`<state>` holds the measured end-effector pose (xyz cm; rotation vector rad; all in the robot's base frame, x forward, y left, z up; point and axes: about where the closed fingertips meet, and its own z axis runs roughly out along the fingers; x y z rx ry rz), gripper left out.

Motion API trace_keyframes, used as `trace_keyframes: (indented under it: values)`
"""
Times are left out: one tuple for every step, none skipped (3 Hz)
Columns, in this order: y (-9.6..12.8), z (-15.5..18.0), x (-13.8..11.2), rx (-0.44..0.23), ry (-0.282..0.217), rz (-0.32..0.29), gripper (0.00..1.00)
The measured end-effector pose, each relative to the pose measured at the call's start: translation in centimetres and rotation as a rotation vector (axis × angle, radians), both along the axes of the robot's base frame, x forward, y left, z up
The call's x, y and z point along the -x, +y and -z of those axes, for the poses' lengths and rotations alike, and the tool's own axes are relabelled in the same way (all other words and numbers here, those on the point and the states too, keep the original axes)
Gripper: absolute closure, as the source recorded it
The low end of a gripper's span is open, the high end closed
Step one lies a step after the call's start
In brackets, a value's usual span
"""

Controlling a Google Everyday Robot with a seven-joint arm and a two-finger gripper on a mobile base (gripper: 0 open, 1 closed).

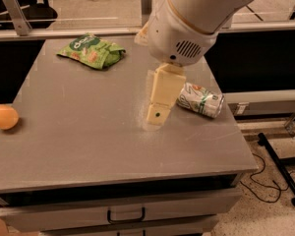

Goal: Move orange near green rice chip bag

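The orange (3, 117) sits at the far left edge of the grey table (88, 146). The green rice chip bag (92, 51) lies flat at the table's back left, well apart from the orange. My gripper (157, 116) hangs over the middle of the table, just left of a lying drink can (200, 100). It is far to the right of the orange and holds nothing that I can see. The big white arm housing (187, 18) hides the table's back right part.
A white-and-green drink can lies on its side at the table's right. A drawer with a dark handle (125, 215) is under the front edge. Rails and posts (12, 11) run behind the table. Cables and a stand base (280, 166) lie on the floor at right.
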<state>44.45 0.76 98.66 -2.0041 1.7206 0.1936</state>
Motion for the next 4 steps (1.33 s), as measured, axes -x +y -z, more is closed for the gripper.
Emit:
trace_keyframes:
  values:
    - [0.0, 0.0, 0.0, 0.0, 0.0, 0.0, 0.0]
    - [0.9, 0.1, -0.3, -0.04, 0.003, -0.006, 0.0]
    - [6.0, 2.0, -0.6, -0.137, 0.036, -0.069, 0.0]
    - [12.9, 3.4, -1.2, -0.266, 0.051, -0.159, 0.0]
